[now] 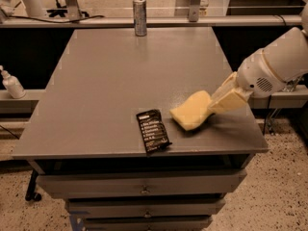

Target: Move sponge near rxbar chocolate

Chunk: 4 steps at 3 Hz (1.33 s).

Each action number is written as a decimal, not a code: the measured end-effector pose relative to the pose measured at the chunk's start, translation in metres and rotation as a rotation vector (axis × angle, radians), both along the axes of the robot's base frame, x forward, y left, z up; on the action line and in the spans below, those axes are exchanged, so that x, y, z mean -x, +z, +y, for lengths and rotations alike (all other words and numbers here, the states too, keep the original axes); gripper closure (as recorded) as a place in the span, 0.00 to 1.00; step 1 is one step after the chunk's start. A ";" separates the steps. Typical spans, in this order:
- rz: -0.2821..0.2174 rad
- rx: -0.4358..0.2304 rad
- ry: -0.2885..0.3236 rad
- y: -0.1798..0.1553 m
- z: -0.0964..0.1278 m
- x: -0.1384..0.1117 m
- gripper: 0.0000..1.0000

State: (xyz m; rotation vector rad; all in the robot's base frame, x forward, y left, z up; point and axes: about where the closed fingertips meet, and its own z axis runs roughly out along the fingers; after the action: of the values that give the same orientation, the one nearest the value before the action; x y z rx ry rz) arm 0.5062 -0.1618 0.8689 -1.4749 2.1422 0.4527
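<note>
The pale yellow sponge point(191, 111) is held by my gripper point(211, 106) at the front right of the grey table point(110, 76), low over or touching the surface. The gripper reaches in from the right and is shut on the sponge's right end. The rxbar chocolate point(153, 130), a black wrapper with white text, lies flat near the table's front edge, a short gap to the left of the sponge.
A silver can point(140, 16) stands at the table's far edge. A white bottle point(12, 83) sits on a ledge to the left. Drawers are below the tabletop. My white arm point(276, 64) overhangs the table's right edge.
</note>
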 end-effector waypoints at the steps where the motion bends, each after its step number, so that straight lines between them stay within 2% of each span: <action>1: 0.016 0.052 0.001 -0.013 -0.005 0.026 1.00; 2: 0.034 0.063 0.009 -0.020 -0.002 0.040 0.88; 4: 0.058 0.058 0.017 -0.023 0.004 0.051 0.41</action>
State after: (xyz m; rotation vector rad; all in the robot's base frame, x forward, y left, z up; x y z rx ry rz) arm 0.4547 -0.1574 0.8456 -1.5304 2.2064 0.4485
